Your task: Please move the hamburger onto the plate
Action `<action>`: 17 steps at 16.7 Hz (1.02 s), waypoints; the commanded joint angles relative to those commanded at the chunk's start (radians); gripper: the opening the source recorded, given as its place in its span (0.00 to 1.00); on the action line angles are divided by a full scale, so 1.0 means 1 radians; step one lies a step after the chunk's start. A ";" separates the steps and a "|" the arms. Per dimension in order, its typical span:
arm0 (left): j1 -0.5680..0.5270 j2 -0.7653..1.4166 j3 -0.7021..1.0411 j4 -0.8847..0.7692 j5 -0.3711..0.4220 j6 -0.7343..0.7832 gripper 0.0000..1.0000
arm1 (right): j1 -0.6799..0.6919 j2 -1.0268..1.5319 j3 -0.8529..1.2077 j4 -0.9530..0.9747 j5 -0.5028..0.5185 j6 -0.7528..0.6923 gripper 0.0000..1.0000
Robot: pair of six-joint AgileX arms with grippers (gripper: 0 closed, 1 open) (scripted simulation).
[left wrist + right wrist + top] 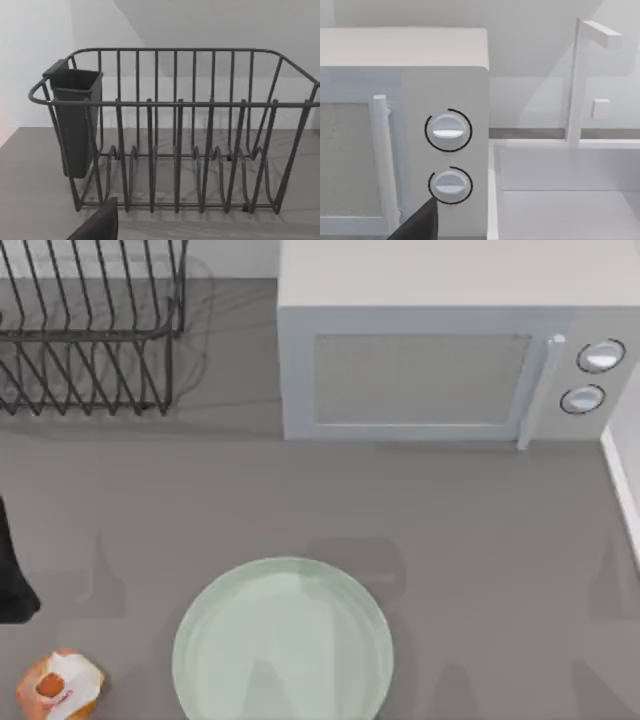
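Observation:
The hamburger (pixel 60 685) is a small orange-tan lump with white patches, lying on the grey table near the front left corner. The plate (pixel 283 640), large, round and pale mint-green, sits at the front centre, to the right of the hamburger and apart from it, with nothing on it. A dark part of my left arm (pixel 12 575) shows at the table's left edge, behind the hamburger. A dark piece of my left gripper (pixel 97 226) faces the dish rack. My right gripper (pixel 420 224) shows a dark piece in front of the microwave's knobs.
A black wire dish rack (pixel 90 330) with a dark cutlery cup (pixel 75 120) stands at the back left. A white microwave (pixel 450 350), door shut, fills the back centre and right. A white sink (pixel 565 200) with a tap lies at the far right.

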State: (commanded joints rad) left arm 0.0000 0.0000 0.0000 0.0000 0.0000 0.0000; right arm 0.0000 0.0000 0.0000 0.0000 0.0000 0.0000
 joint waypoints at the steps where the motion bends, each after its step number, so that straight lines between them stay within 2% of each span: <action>1: 0.000 0.000 0.000 0.000 0.000 0.000 1.00 | 0.000 0.000 0.000 0.000 0.000 0.000 1.00; 4: -0.008 0.034 0.027 -0.032 -0.001 0.020 1.00 | 0.000 0.000 0.000 0.000 0.000 0.000 1.00; 7: -0.037 0.163 0.115 -0.141 -0.001 0.087 1.00 | 0.000 0.000 0.000 0.000 0.000 0.000 1.00; 17: -0.185 0.988 0.537 -0.730 0.007 0.419 1.00 | 0.000 0.000 0.000 0.000 0.000 0.000 1.00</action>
State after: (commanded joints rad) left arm -0.1854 0.9879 0.5374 -0.7300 0.0072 0.4190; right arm 0.0000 0.0000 0.0000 0.0000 0.0000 0.0000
